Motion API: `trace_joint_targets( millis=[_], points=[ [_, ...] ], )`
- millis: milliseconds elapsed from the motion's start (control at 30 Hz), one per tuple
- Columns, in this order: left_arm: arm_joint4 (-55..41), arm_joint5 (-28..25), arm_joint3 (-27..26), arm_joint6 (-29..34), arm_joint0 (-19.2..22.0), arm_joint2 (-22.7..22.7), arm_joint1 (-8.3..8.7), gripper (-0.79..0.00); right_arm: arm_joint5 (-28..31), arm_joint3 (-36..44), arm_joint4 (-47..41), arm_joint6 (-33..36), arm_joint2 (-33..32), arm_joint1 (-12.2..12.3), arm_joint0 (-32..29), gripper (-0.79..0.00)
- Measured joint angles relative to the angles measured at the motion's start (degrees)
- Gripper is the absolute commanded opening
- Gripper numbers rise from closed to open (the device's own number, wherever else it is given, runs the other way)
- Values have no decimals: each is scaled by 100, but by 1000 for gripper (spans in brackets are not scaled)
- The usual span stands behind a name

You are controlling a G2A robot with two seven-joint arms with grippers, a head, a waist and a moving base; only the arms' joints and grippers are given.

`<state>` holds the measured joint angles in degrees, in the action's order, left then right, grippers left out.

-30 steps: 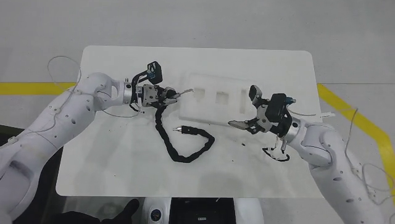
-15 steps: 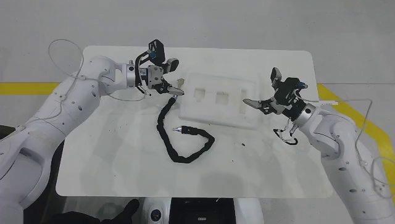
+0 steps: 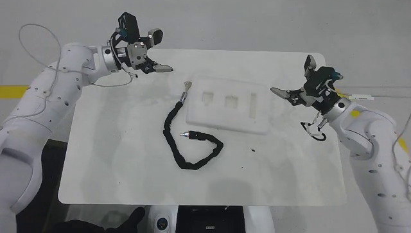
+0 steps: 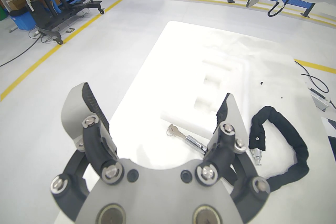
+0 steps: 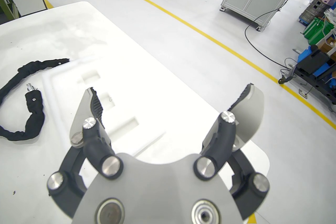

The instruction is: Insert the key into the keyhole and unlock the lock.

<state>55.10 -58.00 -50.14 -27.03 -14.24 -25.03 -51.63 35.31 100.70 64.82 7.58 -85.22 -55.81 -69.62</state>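
Left tool: fingers spread wide, nothing between them. It hangs over the desk's far left corner, well apart from the lock.

Right tool: also spread wide and holding nothing. It hangs near the desk's right edge, just beyond the foam tray.

Chain lock: a black-sleeved chain lying in a loose curve on the desk, beside the tray's left end.

Key: lies flat on the desk, close against the tray's left corner. Its blade runs into the chrome barrel at one end of the chain; I cannot tell how deep it sits.

Pin end: the chain's other end, resting on the desk apart from the barrel, in front of the tray.

Foam tray: white, three rectangular recesses in a row, at the middle of the desk.
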Motion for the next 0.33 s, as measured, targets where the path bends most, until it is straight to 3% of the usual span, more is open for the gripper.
trace_joint_targets(
  millis=[333],
  points=[
    [34, 0, 1, -33, -5, -2, 3, -1, 0, 1, 1, -1, 2, 0, -1, 0]
  ],
)
